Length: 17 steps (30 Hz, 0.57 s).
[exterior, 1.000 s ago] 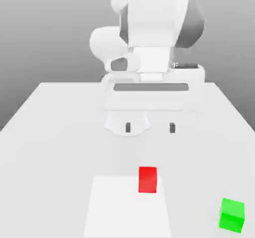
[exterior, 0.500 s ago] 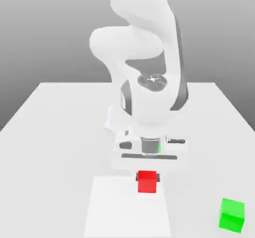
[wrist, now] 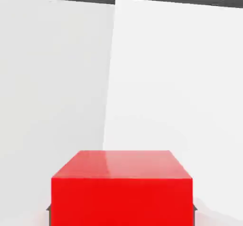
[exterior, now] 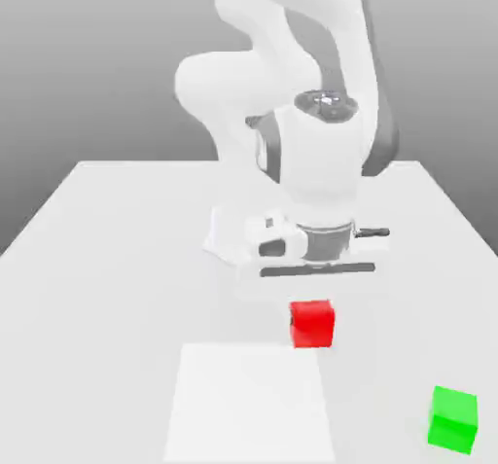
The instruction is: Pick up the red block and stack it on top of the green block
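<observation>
Moved off the white square [exterior: 249,402], red cube [exterior: 312,325] pinched in the two-finger gripper [exterior: 312,318], green cube [exterior: 452,420] toward the exterior view's right of the square, fingertips mostly hidden by the red cube.

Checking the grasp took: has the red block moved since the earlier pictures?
Yes: the red block has shifted toward the exterior view's right and up, off the white square's top edge.

One red block [exterior: 312,325] and one green block [exterior: 453,420] are showing, and one white square sheet [exterior: 250,401] is lying on one counter [exterior: 107,287].
</observation>
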Tool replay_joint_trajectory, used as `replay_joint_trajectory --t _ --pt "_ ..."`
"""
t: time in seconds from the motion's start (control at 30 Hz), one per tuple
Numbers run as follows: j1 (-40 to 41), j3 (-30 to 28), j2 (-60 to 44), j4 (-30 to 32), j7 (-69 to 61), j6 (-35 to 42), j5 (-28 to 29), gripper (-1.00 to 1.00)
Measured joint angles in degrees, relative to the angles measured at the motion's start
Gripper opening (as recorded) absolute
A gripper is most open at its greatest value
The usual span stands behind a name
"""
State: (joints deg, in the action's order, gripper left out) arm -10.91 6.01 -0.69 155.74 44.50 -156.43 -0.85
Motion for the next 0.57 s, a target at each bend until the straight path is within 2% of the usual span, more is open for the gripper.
replay_joint_trajectory --t 0.3,0.43,0.47,0.57 --pt "-4.8 5.8 -9.7 -18.7 -20.8 9.3 4.4 -1.0" --pt "-6.6 5.1 -16.9 -21.4 -21.5 5.1 7.7 -1.0" --pt "-7.1 4.5 -18.9 -21.6 -21.0 3.3 8.6 1.0" --pt "-7.1 4.5 -18.9 -21.6 -21.0 3.3 8.6 1.0"
